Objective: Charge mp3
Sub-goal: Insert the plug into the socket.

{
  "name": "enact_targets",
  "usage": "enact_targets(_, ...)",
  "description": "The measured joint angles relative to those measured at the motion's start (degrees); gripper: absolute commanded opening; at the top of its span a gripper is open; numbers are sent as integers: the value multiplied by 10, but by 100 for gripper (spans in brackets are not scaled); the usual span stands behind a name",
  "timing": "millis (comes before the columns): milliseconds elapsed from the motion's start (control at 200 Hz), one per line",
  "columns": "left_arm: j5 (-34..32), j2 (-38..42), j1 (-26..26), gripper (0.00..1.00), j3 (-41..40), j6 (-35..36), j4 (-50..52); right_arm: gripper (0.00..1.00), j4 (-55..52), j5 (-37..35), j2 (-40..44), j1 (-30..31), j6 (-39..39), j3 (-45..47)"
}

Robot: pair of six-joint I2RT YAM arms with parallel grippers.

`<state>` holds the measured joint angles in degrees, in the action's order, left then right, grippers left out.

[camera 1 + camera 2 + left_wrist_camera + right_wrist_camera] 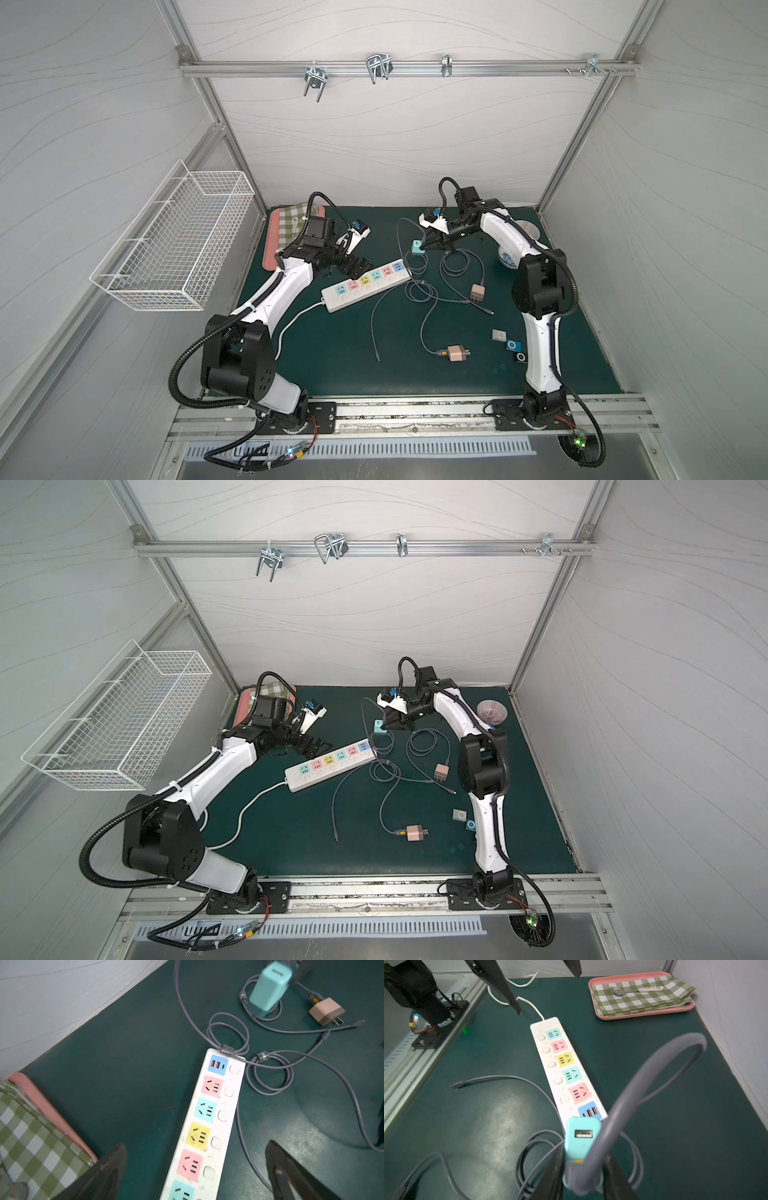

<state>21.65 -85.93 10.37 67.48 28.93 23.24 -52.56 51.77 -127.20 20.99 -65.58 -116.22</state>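
- Silver mp3 player (499,335), blue mp3 player (513,345) and black mp3 player (521,357): laid in a short row on the green mat (332,365) at the front right, just beside the right arm. The black one is partly hidden by that arm.
- Pink charger (456,353): laid front centre, prongs turned towards the players, with a grey lead plugged into it.
- Power strip (365,286): laid slantwise at mid-mat. It is white with six coloured blocks, the blue USB block at its far end.
- Grey cables (419,291): coiled and strewn beside the strip's far end, one tied coil resting on its corner.
- Second pink charger (478,293): set right of the coils, near the right arm's elbow.
- Left gripper (360,267): held just over the strip's middle, jaws spread wide and empty.
- Right gripper (428,245): pinched on the teal charger (417,247), just past the strip's USB end. A grey cable is plugged into the charger, whose USB port is turned up.
- Bowl (491,712): placed back right, behind the right arm.
- Tray (643,1015): pink, placed in the back left corner. A folded checked cloth (641,999) is laid on it, with a spoon (635,989) on the cloth.
- Wire basket (174,237): hung on the left wall.
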Motion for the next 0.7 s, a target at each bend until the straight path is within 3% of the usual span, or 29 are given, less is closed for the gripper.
enact_targets(265, -2, 30, -21, 96, -22, -31, -12, 0, 2, 17, -57, 48, 13, -18)
enact_targets(700, 0, 40, -21, 95, -25, -11, 11, 0, -5, -3, -130, 79, 0, -103)
